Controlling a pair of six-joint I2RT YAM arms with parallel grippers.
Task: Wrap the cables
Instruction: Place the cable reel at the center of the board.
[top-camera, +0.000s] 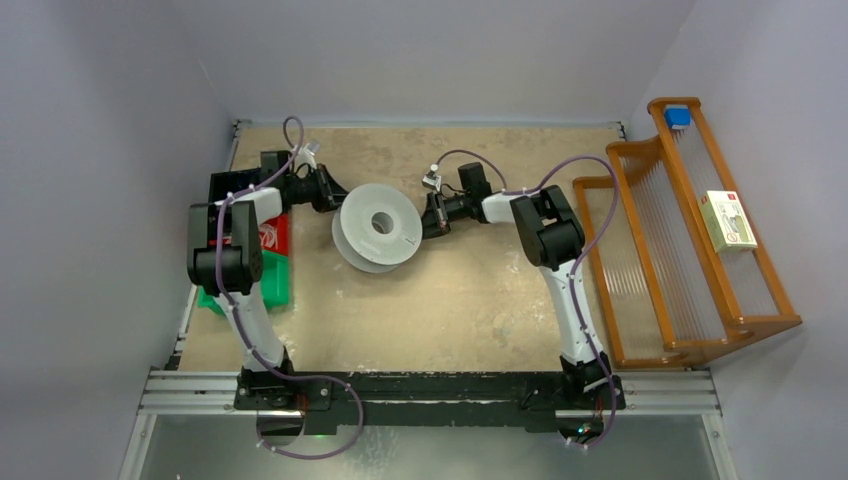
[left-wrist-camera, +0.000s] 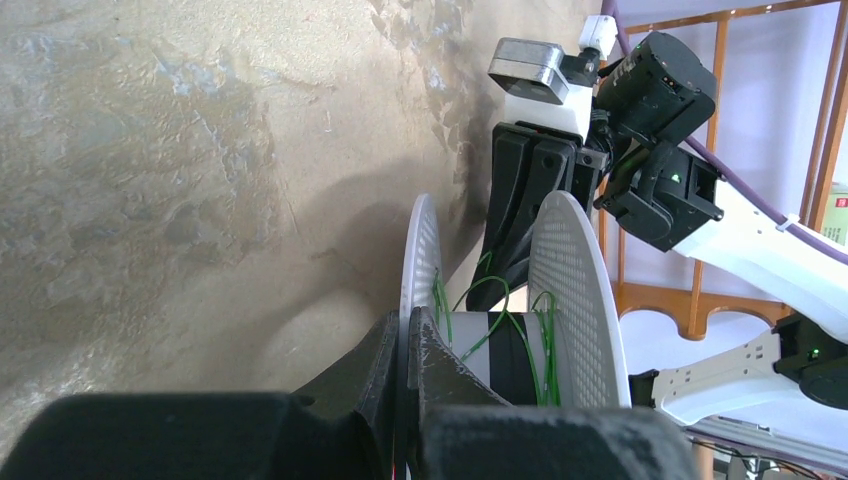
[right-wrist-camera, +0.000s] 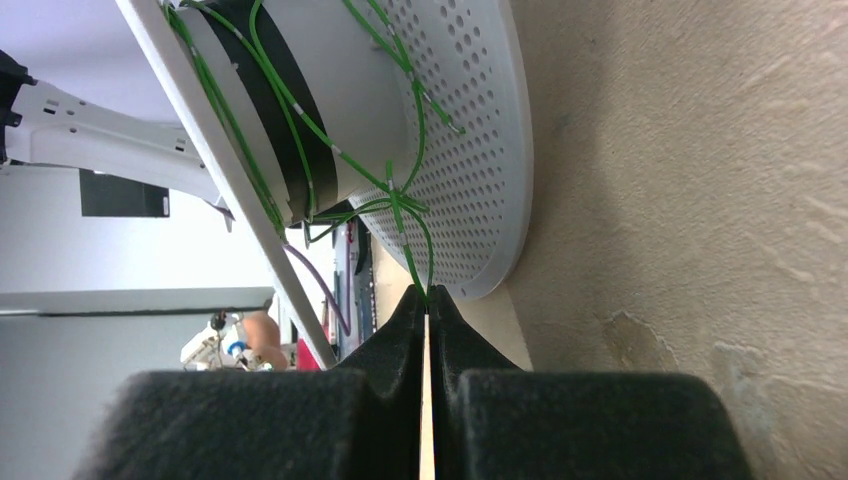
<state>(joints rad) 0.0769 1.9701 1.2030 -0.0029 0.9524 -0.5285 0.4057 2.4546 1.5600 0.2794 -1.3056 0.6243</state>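
1. Top external view: a pale grey spool (top-camera: 378, 227) is seen mid-surface (top-camera: 470, 300), tilted, with its hub hole turned up toward the camera. The left end effector (top-camera: 332, 192) is set at its left rim and the right end effector (top-camera: 433, 215) at its right rim. A wooden rack (top-camera: 643, 250) is stood at the right edge. A small box (top-camera: 728, 220) is laid on its slats and a blue item (top-camera: 678, 116) is set at its far end. A green bin (top-camera: 275, 290) is partly covered by the left arm. A red pack (top-camera: 272, 237) is seen at its far end; the rest of its contents cannot be told.
2. Left wrist view: the left end effector is closed, with the rim of the spool's near flange pinched between its fingers. Both flanges are perforated, and the pale hub is ringed by a black band. Thin green cables (left-wrist-camera: 547, 345) are looped loosely round the hub between the flanges, with some loops standing off it.
3. Right wrist view: the right end effector is closed to a slit, and the green cables are pinched at its tips. From there a strand is led up to the hub, where it is crossed by several slack loops. Small white marks are seen along the strands.
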